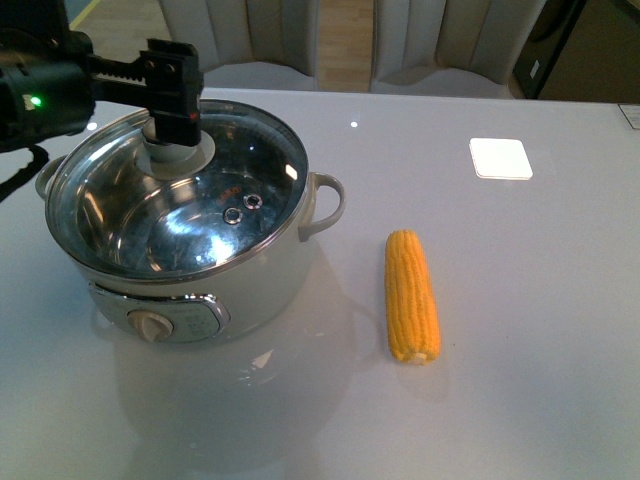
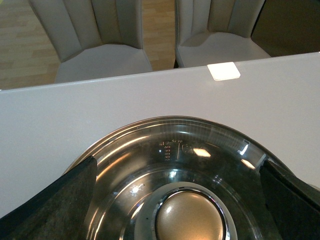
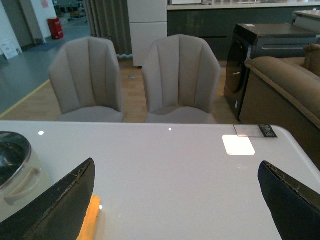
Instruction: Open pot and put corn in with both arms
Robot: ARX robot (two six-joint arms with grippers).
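The left gripper (image 1: 173,125) hangs over the lid (image 1: 200,215) knob (image 2: 189,217), fingers wide. The right gripper (image 3: 176,162) is wide too. Corn (image 1: 411,296) lies beside the pot (image 1: 265,285).

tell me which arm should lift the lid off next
Left. The left claw sits open over the knob of the glass lid, knob between its fingers. The right claw is open above the table by the corn cob, away from the pot.
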